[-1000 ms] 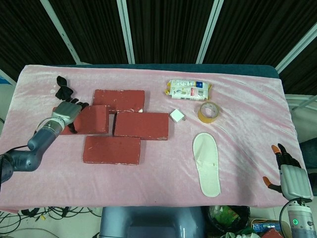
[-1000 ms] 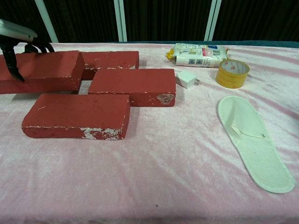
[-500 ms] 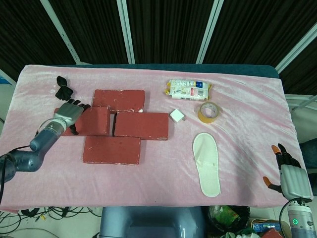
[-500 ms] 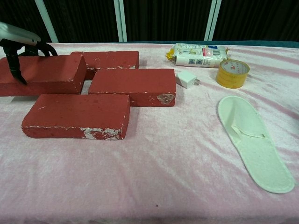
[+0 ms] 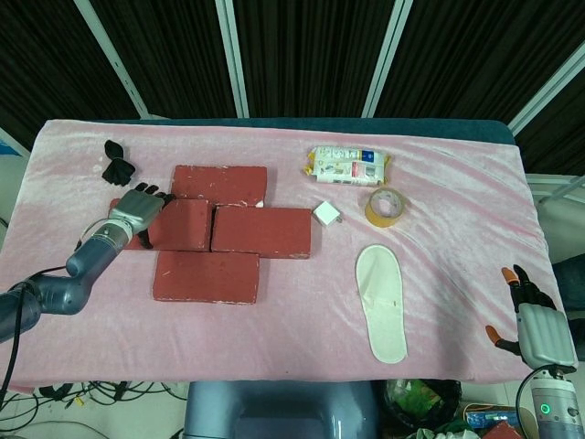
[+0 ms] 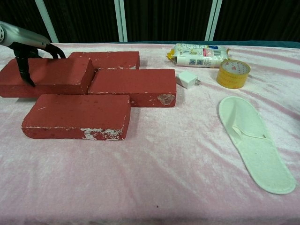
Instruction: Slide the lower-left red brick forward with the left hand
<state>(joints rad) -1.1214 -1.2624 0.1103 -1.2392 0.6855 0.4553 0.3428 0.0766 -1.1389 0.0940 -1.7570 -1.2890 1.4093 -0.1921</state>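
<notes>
Three red bricks lay on the counter (image 5: pixel 439 137) under its pink cloth, and a fourth was held just above it. The left robot hand (image 5: pixel 139 207) gripped the left-hand brick (image 5: pixel 178 225) across its width, thumb on its near side and fingers (image 6: pixel 22 70) on its far side; that brick was touching the middle brick (image 5: pixel 261 230) on its right, with the far brick (image 5: pixel 219 184) just behind and the nearest brick (image 5: pixel 207 276) just in front, at the lower left of the group. The right robot hand (image 5: pixel 539 329) hung off the counter's near right corner, holding nothing, fingers apart.

One each of the rest: a white slipper (image 5: pixel 381 303), a roll of yellow tape (image 5: pixel 387 206), a white charger plug (image 5: pixel 326 215), a small black item (image 5: pixel 117 163) at the far left, and a printed packet (image 5: pixel 346 165) whose writing was too small to read
</notes>
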